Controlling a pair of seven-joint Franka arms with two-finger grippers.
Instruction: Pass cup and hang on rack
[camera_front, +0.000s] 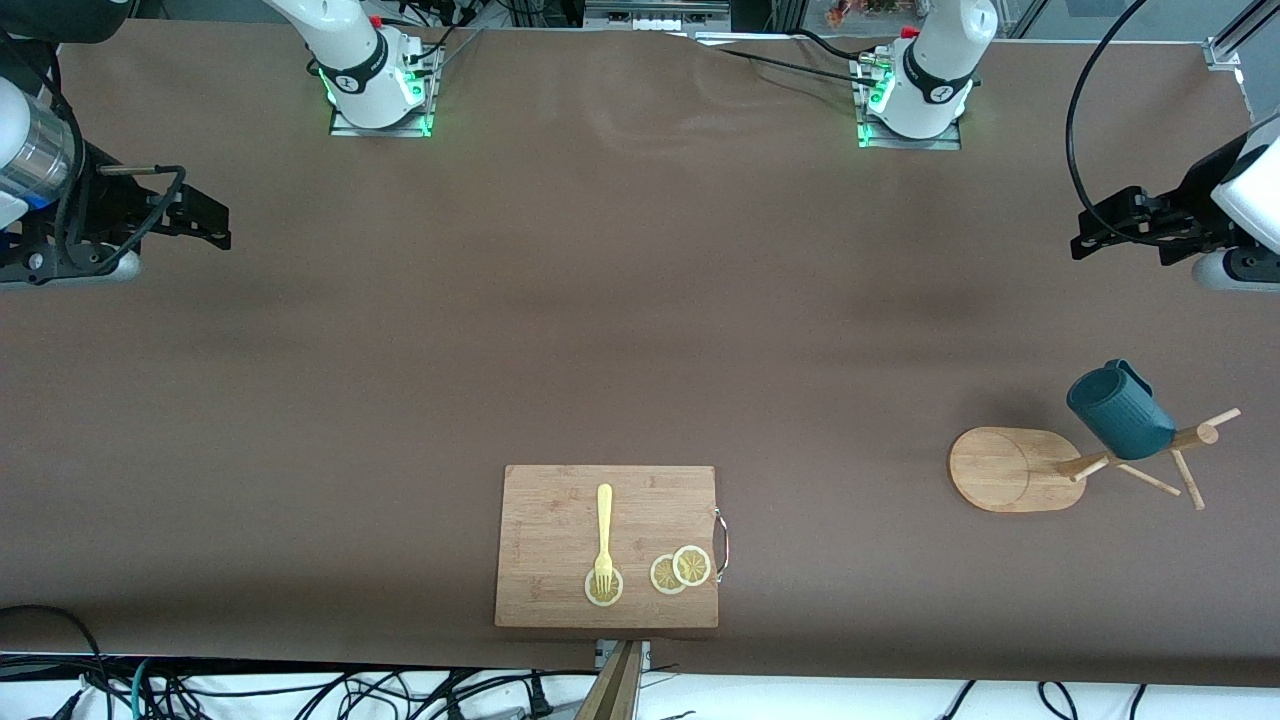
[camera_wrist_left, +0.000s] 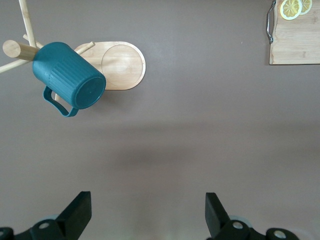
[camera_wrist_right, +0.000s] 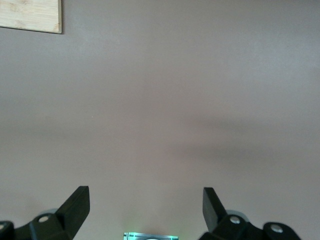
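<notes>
Brown cloth covers the long table (camera_front: 620, 300) where we see both arms waiting, drawn back to its two ends. At the left arm's end, the left gripper (camera_front: 1085, 240) hangs over bare cloth with its jaws spread wide and nothing between them; its arm is cut off by the frame edge. From its wrist we see the two dark fingertips (camera_wrist_left: 80, 212). The right gripper (camera_front: 215, 225) hovers likewise over the right arm's end, jaws apart and empty, its wrist partly out of frame.

Nearer the front camera than the left gripper, the cup (camera_front: 1120, 410) hangs upside down on a peg of the rack (camera_front: 1015, 468), handle outward; its inside is hidden from us, and it covers part of the pole. Mid-table, close to the front camera's edge, lies a cutting board (camera_front: 545, 500) carrying a yellow fork (camera_front: 604, 535) and three lemon slices (camera_front: 680, 570), one under the fork's tines.
</notes>
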